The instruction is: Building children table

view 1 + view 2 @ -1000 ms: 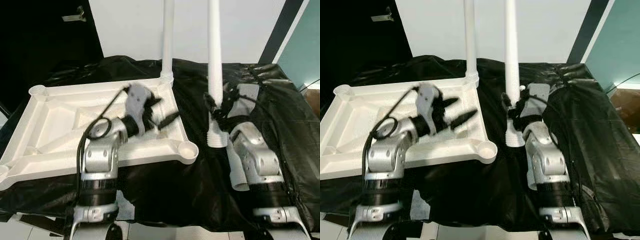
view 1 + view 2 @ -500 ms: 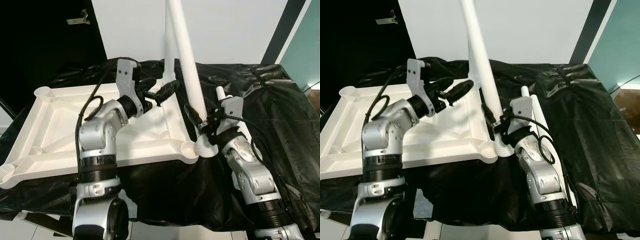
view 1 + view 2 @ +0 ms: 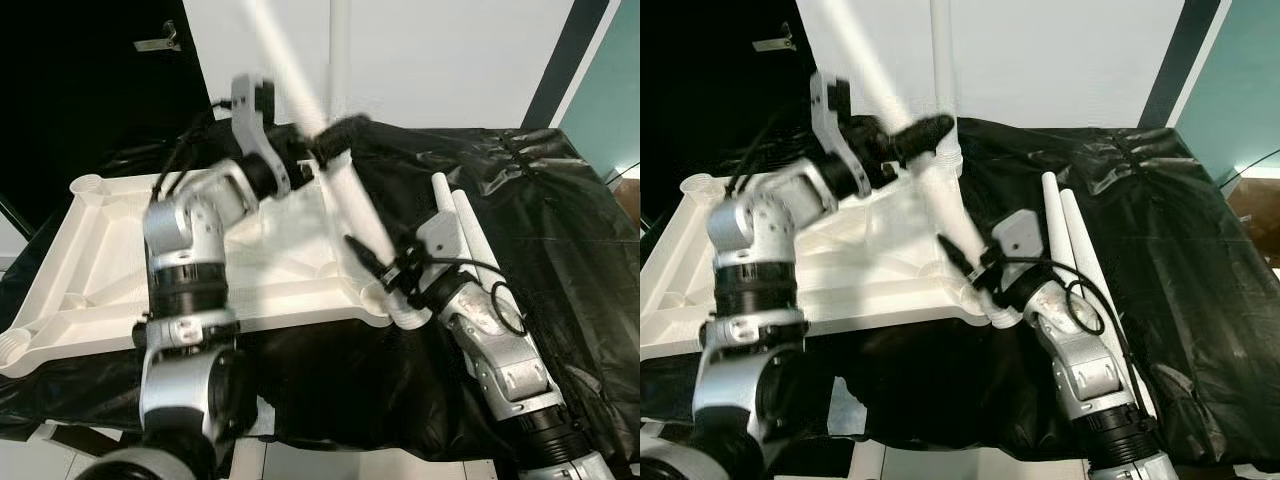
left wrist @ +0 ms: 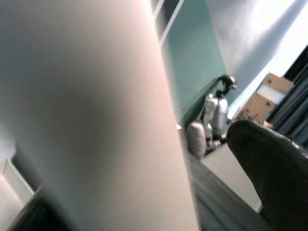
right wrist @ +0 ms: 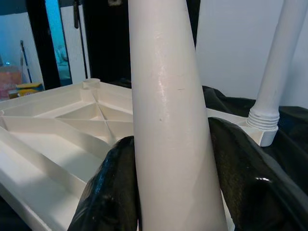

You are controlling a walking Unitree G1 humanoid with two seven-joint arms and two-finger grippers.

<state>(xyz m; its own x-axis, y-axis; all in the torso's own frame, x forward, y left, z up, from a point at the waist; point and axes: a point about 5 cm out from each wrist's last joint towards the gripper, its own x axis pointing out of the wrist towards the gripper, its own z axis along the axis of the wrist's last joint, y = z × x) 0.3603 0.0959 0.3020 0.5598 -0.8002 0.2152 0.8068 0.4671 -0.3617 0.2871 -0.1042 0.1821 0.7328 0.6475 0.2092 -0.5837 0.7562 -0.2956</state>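
Tabletop (image 3: 120, 255), white and turned upside down, lies on the black-covered surface (image 3: 560, 240) at the left of the frame, with one leg (image 3: 340, 40) already upright in its far corner socket. Second leg (image 3: 930, 190) leans with its long axis slanting to upper left, its threaded foot just beside the near corner socket (image 3: 975, 300). Right gripper (image 5: 173, 192) is clamped on it low down. Left gripper (image 3: 330, 140) is at its upper part; whether closed, I cannot tell. Two spare legs (image 3: 1065, 225) lie at centre right.
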